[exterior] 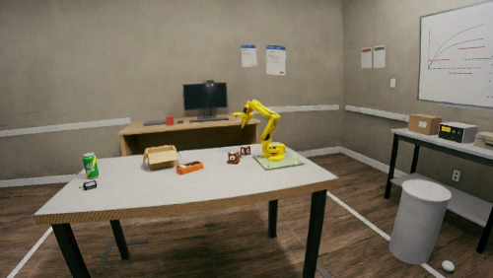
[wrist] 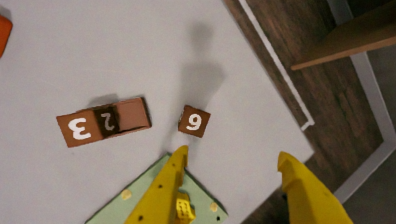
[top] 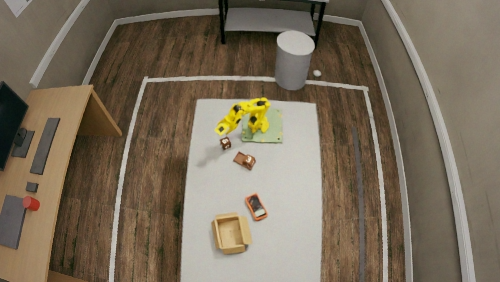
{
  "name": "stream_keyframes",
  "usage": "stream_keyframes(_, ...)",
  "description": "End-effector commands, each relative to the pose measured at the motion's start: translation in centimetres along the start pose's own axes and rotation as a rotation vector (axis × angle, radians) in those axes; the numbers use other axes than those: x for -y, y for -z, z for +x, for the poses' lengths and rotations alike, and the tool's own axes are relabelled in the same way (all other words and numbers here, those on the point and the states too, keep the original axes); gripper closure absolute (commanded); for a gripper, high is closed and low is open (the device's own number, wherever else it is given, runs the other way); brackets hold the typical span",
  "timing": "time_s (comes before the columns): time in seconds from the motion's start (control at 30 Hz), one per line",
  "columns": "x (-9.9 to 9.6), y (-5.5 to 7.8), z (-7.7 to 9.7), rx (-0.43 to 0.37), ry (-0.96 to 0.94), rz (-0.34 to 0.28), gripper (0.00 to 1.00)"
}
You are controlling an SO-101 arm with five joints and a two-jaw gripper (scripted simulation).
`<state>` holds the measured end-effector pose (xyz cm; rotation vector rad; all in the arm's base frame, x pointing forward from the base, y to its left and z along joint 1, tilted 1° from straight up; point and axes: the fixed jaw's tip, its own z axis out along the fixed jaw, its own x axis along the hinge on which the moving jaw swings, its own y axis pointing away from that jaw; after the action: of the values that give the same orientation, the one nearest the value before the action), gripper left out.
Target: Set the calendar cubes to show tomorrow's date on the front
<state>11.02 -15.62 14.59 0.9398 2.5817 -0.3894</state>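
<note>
Its fingers parted and holding nothing, the yellow gripper (top: 220, 131) (exterior: 238, 121) (wrist: 232, 152) hangs raised above the table (top: 290, 180) (exterior: 217, 189) (wrist: 125, 45) near the calendar's one brown tray (top: 240, 158) (exterior: 234, 162) (wrist: 134, 115). Of two number cubes, the tray cube (top: 248, 160) (exterior: 233, 157) (wrist: 79, 129) sits at one end of the tray, showing a white 3 and a white 2; the loose cube (top: 225, 143) (exterior: 245, 150) (wrist: 194, 121) rests on the tabletop near the tray, its white numeral readable as 6 or 9. Farther from the robot than the tray are one orange-cased device (top: 256, 207) (exterior: 189, 168) (wrist: 4, 32), one open carton (top: 242, 231) (exterior: 163, 158) and one green can (exterior: 91, 166), its lettering too small to read.
</note>
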Motion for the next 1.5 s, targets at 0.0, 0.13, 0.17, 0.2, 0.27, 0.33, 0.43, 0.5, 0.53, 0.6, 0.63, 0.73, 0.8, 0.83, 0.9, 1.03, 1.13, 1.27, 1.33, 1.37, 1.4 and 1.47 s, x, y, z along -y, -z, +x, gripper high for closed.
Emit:
stream_keyframes(0.0, 0.2, -0.2, 0.3, 0.013, 0.135, 0.010, 0.65)
stream_keyframes(0.13, 0.3, -0.3, 0.4, 0.012, 0.210, 0.012, 0.65)
stream_keyframes(0.17, 0.3, -0.3, 0.5, 0.012, 0.248, 0.013, 0.65)
stream_keyframes(0.2, 0.3, -0.4, 0.6, 0.011, 0.287, 0.014, 0.65)
stream_keyframes(0.27, 0.4, -0.5, 0.8, 0.009, 0.365, 0.016, 0.65)
stream_keyframes(0.33, 0.4, -0.7, 1.0, 0.008, 0.445, 0.018, 0.65)
stream_keyframes(0.43, 0.6, -0.9, 1.2, 0.005, 0.563, 0.021, 0.65)
stream_keyframes(0.5, 0.6, -1.0, 1.4, 0.003, 0.640, 0.022, 0.65)
stream_keyframes(0.53, 0.7, -1.0, 1.5, 0.002, 0.677, 0.023, 0.65)
stream_keyframes(0.6, 0.7, -1.1, 1.6, 0.001, 0.714, 0.024, 0.65)
stream_keyframes(0.63, 0.7, -1.1, 1.6, 0.001, 0.714, 0.024, 0.65)
stream_keyframes(0.73, 0.8, -1.3, 1.8, -0.002, 0.820, 0.026, 0.65)
stream_keyframes(0.8, 0.9, -1.4, 2.0, -0.004, 0.885, 0.027, 0.65)
stream_keyframes(0.83, 0.9, -1.4, 2.0, -0.005, 0.916, 0.027, 0.65)
stream_keyframes(0.9, 1.0, -1.5, 2.1, -0.007, 0.973, 0.028, 0.65)
stream_keyframes(1.03, 1.1, -1.7, 2.3, -0.011, 1.070, 0.029, 0.65)
stream_keyframes(1.13, 1.2, -1.8, 2.5, -0.013, 1.126, 0.030, 0.65)
stream_keyframes(1.27, 1.2, -1.8, 2.5, -0.014, 1.155, 0.030, 0.65)
stream_keyframes(1.33, 1.2, -1.9, 2.6, -0.015, 1.178, 0.030, 0.65)
stream_keyframes(1.37, 1.2, -1.9, 2.6, -0.015, 1.187, 0.031, 0.65)
stream_keyframes(1.4, 1.2, -1.9, 2.6, -0.015, 1.195, 0.031, 0.65)
stream_keyframes(1.47, 1.3, -1.9, 2.6, -0.016, 1.207, 0.031, 0.65)
